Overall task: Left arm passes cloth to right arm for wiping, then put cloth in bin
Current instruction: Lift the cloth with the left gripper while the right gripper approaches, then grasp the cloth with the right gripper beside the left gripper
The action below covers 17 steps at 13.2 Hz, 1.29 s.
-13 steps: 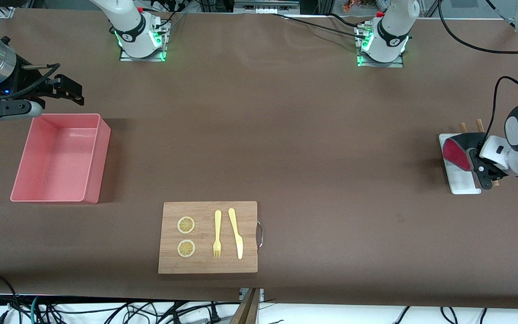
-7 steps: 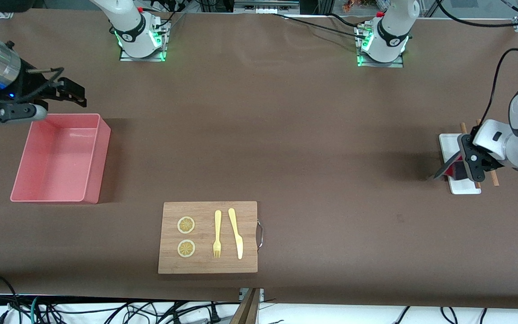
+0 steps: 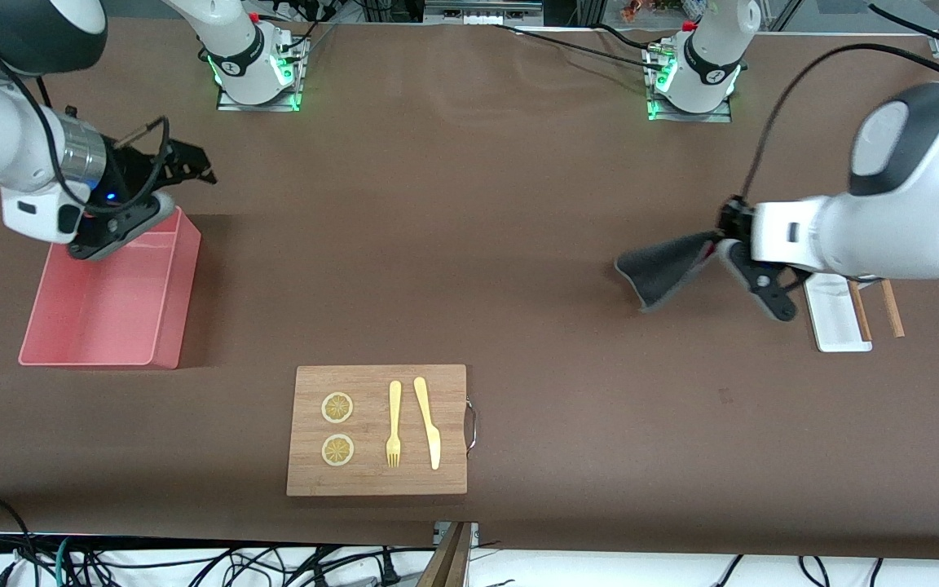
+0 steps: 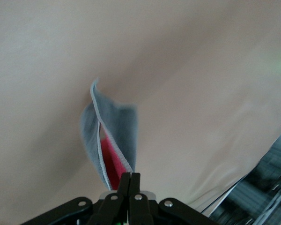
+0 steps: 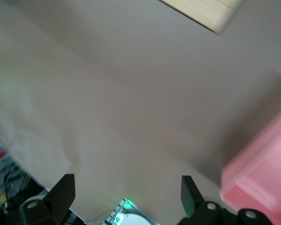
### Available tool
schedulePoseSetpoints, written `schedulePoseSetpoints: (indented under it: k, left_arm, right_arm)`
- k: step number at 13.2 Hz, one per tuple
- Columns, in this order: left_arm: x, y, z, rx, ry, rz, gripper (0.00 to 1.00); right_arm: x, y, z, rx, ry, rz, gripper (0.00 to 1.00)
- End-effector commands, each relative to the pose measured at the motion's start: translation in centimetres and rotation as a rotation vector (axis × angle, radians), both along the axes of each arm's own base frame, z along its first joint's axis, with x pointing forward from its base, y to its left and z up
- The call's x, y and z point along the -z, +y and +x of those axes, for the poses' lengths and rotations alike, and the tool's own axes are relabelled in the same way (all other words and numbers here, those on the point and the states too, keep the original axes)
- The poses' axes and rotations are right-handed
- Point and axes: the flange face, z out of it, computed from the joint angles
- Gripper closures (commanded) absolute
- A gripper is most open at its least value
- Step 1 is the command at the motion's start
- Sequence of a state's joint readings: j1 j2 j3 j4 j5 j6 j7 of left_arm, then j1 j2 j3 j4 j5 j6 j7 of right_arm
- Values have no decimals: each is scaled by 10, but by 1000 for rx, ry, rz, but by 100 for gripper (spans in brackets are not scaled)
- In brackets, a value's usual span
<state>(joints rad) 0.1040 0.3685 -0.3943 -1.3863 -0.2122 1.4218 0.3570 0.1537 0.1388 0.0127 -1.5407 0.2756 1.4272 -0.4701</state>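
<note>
Left gripper [image 3: 722, 244] pinches the cloth [image 3: 665, 269] above the table; right gripper [image 3: 188, 163] hangs spread over the bin [image 3: 111, 285] edge.

- A brown mat [image 3: 469, 204] covers the table across almost the whole front view, with faint creases near the upper centre.
- The mat's lower edge runs along the bottom of the frame; a white surface [image 3: 600, 571] shows beneath it.
- Black cables [image 3: 152, 567] lie tangled along the lower left edge, with a few more at the lower right.
- A wooden strut [image 3: 447, 558] sits at the bottom centre.
- Along the top edge, dark metal framing and equipment [image 3: 482, 10] appear at upper centre.
- Green indicator lights [image 3: 257, 102] glow on the mat at upper left and upper right.
- Lighting is even, with soft shadows.
</note>
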Motion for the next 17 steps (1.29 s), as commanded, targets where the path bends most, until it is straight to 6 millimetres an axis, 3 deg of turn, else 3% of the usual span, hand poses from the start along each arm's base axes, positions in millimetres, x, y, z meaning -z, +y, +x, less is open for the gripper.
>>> schedulePoseSetpoints:
  k: [1, 3, 5, 8, 10, 12, 17]
  left_arm:
    - [-23, -77, 2, -193, -3, -60, 100]
    - [-38, -131, -4, -337, 3, -160, 100]
    - [-53, -165, -5, -502, 20, -249, 100]
    - [-57, -209, -2, -676, 113, -448, 100]
    - [-58, -245, -16, -694, 184, -539, 100]
    - [-65, -265, -28, -708, 250, -593, 100]
    - [-76, -290, -33, -892, 278, -686, 100]
  right_arm:
    - [24, 23, 11, -164, -10, 193, 0]
    - [38, 70, 9, -226, -7, 265, 0]
    - [48, 126, 4, -296, -93, 311, 0]
    - [73, 176, 7, -351, -182, 393, 0]
    - [76, 200, 6, -397, -247, 405, 0]
    - [82, 206, 10, -398, -287, 401, 0]
    - [97, 235, 10, -409, -342, 402, 0]
